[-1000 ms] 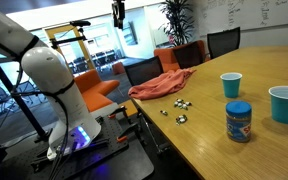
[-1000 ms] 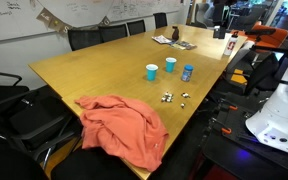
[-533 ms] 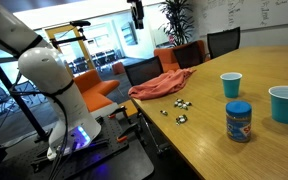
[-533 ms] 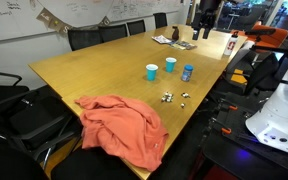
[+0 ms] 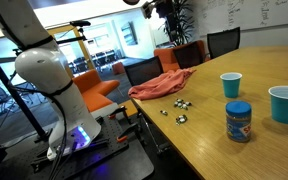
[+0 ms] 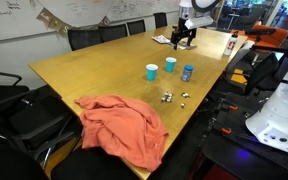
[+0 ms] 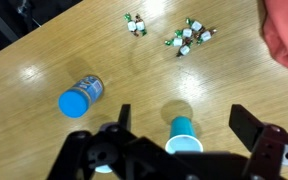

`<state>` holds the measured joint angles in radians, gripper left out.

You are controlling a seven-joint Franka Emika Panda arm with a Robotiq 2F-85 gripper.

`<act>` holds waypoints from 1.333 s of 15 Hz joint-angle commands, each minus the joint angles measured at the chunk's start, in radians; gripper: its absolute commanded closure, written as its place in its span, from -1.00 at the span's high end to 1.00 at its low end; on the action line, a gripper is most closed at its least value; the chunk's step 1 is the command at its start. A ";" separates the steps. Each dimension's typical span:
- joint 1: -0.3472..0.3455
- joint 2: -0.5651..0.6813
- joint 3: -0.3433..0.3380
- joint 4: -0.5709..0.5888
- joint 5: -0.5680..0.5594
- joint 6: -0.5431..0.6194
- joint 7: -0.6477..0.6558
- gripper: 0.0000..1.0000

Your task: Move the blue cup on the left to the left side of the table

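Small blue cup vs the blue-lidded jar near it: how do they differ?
The small blue cup is open on top; the jar is closed with a blue lid. The cup narrows toward its base; the jar is straight-sided. The cup is plain blue on the outside; the jar carries a printed label. Both are blue and stand upright on the table.

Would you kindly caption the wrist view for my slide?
Open gripper frames the blue cup on the table; blue-lidded jar and small wrapped items nearby.
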<state>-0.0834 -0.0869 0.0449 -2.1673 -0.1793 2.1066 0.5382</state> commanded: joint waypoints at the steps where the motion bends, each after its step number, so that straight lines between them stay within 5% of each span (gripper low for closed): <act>1: -0.001 0.155 -0.038 0.107 -0.072 0.036 0.118 1.00; 9: 0.032 0.239 -0.094 0.149 -0.067 0.060 0.132 1.00; 13: 0.039 0.352 -0.140 0.179 -0.114 0.284 0.339 1.00; 20: 0.009 0.643 -0.165 0.281 0.197 0.571 0.390 1.00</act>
<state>-0.0605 0.4459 -0.1277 -1.9668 -0.1122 2.6025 0.9296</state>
